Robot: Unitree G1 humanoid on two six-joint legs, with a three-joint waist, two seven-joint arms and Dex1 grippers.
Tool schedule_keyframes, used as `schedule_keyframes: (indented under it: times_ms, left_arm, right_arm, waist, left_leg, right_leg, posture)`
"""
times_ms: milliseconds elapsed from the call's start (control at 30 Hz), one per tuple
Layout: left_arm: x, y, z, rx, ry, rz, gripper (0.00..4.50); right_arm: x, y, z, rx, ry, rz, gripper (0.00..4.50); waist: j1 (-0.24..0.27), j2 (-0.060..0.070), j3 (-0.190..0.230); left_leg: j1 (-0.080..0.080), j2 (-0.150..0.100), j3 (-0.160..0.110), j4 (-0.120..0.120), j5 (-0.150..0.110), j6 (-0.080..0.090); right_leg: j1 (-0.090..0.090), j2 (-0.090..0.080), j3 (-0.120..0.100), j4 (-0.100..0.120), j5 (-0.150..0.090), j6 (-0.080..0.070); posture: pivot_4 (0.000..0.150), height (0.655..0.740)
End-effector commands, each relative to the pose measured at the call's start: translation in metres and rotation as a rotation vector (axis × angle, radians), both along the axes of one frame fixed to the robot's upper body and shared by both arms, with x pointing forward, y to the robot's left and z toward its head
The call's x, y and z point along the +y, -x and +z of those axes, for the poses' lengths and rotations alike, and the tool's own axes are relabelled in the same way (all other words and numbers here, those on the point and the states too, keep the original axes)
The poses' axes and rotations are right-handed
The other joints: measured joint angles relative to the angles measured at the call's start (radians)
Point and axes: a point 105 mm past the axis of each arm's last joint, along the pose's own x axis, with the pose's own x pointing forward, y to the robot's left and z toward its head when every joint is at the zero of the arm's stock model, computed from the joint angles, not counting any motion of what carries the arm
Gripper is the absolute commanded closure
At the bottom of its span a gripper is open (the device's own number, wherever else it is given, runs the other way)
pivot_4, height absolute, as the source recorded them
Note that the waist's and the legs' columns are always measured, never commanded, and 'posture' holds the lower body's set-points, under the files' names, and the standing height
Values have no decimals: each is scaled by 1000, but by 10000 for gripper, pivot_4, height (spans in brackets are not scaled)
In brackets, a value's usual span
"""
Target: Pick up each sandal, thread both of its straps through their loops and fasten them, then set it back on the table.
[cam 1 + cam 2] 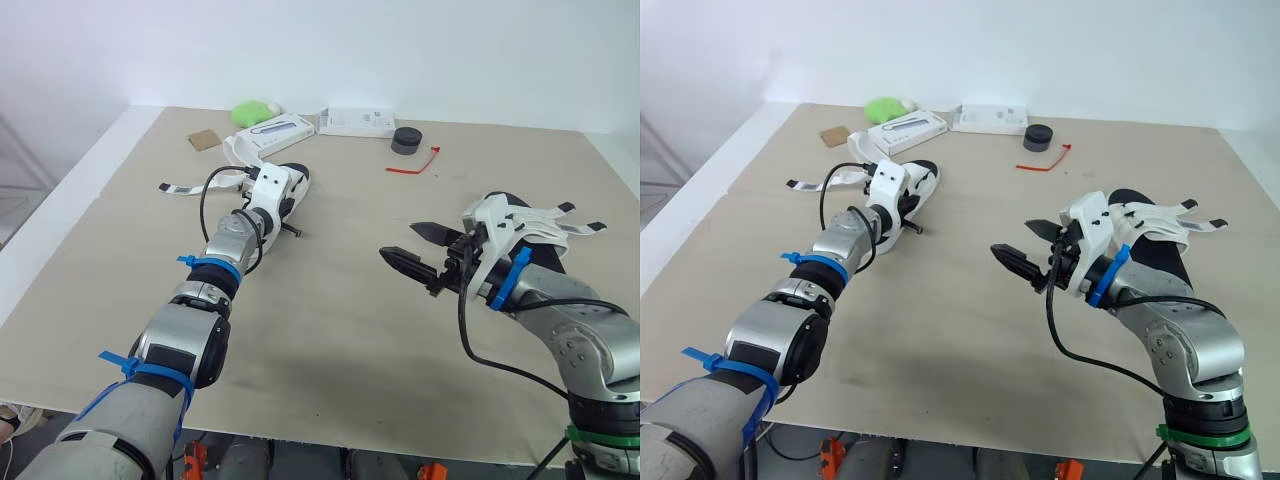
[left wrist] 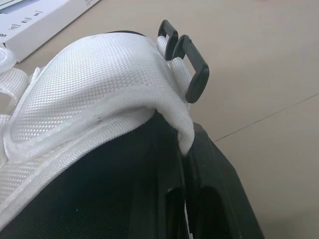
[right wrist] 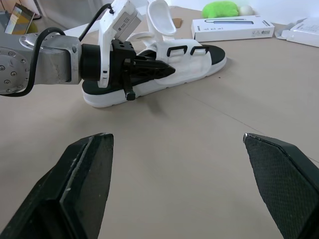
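On the table (image 1: 340, 330), toward its far left, my left gripper (image 3: 167, 69) pinched the white sandal (image 3: 199, 59) by the edge of its upper; my right gripper (image 1: 400, 242) hung open, well apart. Such a thin hold could slip on lifting, I feared.

On the tan table (image 1: 960, 330), the left gripper (image 1: 908, 205) rests against the left-hand sandal (image 1: 923, 178), white with a black footbed. The right gripper (image 1: 1026, 246) hovers, fingers spread, in front of the right-hand sandal (image 1: 1152, 238), its straps loose. Beyond lie a red zip tie (image 1: 1045, 160), a black puck (image 1: 1038, 138) and white boxes (image 1: 905, 130).
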Motion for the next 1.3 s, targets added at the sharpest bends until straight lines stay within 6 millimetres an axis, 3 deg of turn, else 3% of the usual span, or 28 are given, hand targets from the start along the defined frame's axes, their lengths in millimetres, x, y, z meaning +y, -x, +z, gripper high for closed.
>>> schedule_keyframes:
  times_ms: [33, 167, 267, 467, 633, 767, 800, 867, 1067, 1300]
  left_arm:
    - [-14, 12, 30, -127, 68, -179, 44353]
    - [-18, 46, 35, -199, 71, -438, 44353]
    - [-12, 90, 21, -209, -23, -699, 44353]
    - [9, 154, -9, -153, -179, -1052, 44353]
    - [11, 180, -14, -134, -207, -1232, 44353]
    - [11, 186, -21, -111, -236, -1295, 44353]
    - [10, 186, -23, -107, -236, -1297, 45000]
    - [7, 186, -26, -104, -218, -1300, 45000]
    - [-6, 182, -40, -105, -208, -1290, 45000]
    - [-17, 181, -43, -96, -181, -1293, 45000]
  right_arm:
    - [1, 5, 15, -57, -8, 17, 0]
    - [-5, 18, 21, -59, -14, 49, 0]
    - [-16, 31, 25, -44, -35, 79, 0]
    - [-32, 52, 19, 25, 13, 105, 0]
    - [-31, 62, 11, 69, 73, 142, 0]
    - [-26, 68, 4, 97, 103, 178, 0]
    - [-25, 69, 3, 101, 107, 186, 5646]
    - [-21, 69, -3, 114, 125, 208, 12581]
    - [-10, 69, -16, 163, 141, 303, 42979]
    - [-2, 49, -44, 224, 266, 367, 44173]
  waist:
    - [0, 0, 0]
    - [-1, 0, 0]
    - [-2, 0, 0]
    - [-3, 1, 0]
    - [0, 1, -1]
    - [0, 1, -1]
    - [0, 1, -1]
    - [0, 1, -1]
    - [1, 2, -1]
    - [4, 3, -2]
  left_leg:
    - [0, 0, 0, 0, 0, 0]
    - [-1, 0, 1, -2, 0, -1]
    - [-1, 1, 1, -4, 0, -1]
    - [1, 3, 2, -3, 0, 0]
    - [1, 4, 4, -1, 3, 3]
    - [1, 5, 7, 0, 4, 6]
    - [1, 6, 7, 1, 4, 6]
    - [1, 6, 8, 1, 5, 6]
    - [1, 6, 9, 1, 5, 7]
    - [1, 6, 12, 2, 6, 9]
  right_leg:
    - [0, 0, 0, 0, 0, -1]
    - [-1, 0, 1, 0, 3, -6]
    - [-2, 0, 2, 0, 3, -7]
    - [-2, 1, 2, 1, 4, -9]
    - [-2, 1, 3, 0, 5, -9]
    - [-2, 0, 3, -1, 5, -8]
    - [-2, 0, 3, -1, 6, -8]
    - [-2, 0, 3, -1, 6, -8]
    - [-3, 0, 3, -1, 7, -5]
    - [-2, -1, 4, -1, 8, -5]
  posture:
    - [1500, 7400]
    - [1500, 7400]
    - [1500, 7400]
    - [1500, 7400]
    - [1500, 7400]
    - [1500, 7400]
    - [1500, 7400]
    - [1500, 7400]
    - [1500, 7400]
    - [1500, 7400]
